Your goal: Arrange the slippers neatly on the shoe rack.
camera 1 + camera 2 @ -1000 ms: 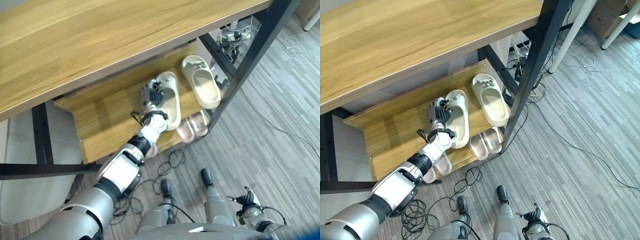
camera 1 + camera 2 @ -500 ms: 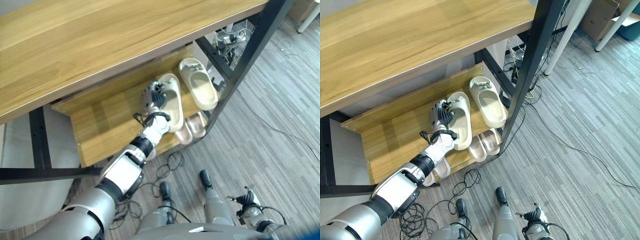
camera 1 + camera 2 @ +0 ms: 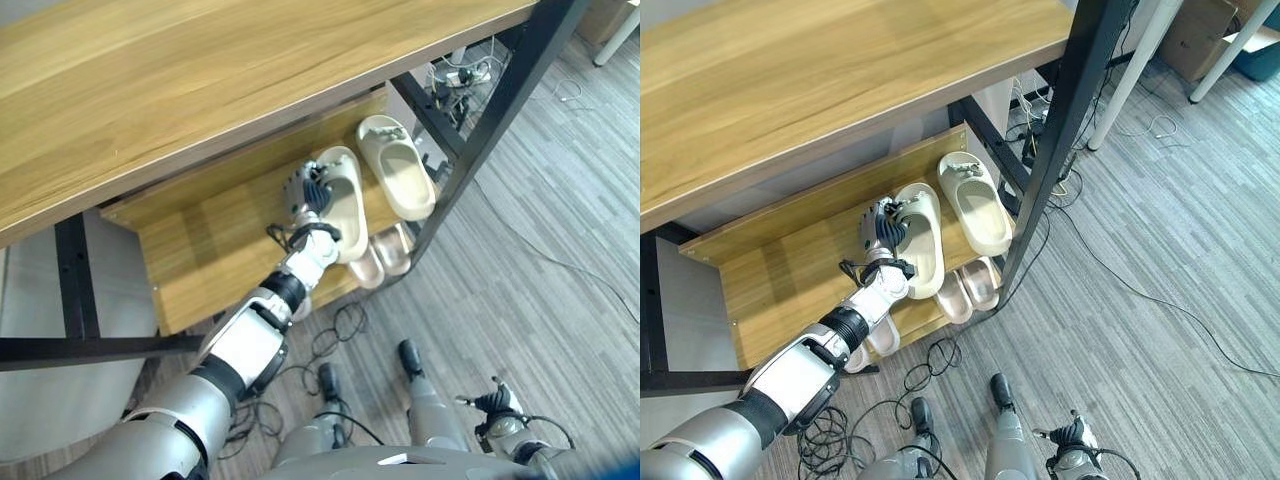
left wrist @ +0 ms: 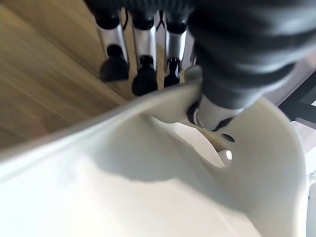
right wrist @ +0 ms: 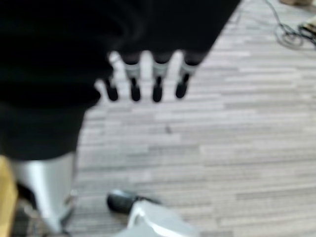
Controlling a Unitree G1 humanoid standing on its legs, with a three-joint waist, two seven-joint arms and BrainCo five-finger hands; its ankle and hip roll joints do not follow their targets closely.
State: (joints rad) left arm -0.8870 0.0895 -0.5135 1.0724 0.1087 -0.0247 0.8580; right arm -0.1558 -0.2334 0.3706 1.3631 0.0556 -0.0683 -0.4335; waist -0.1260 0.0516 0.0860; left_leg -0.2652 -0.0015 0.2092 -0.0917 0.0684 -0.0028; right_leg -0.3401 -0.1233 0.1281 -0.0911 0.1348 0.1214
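Slipper [image 3: 921, 238] nudged slightly since 1 s ago — L hand [image 3: 878, 232] fingers [image 4: 143, 54] pinching smooth cream rim.

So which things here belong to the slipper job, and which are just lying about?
Job:
- cream slipper, pinched at its edge by the left hand
- second cream slipper, beside it on the shelf
- shoe rack
- pink slippers on the level below

Lying about:
- cables on the floor
- right hand, idle over the floor

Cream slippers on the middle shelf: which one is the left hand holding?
The cream slipper nearer the shelf's middle: the left hand pinches its side edge. The other cream slipper, beside the black post, lies untouched.
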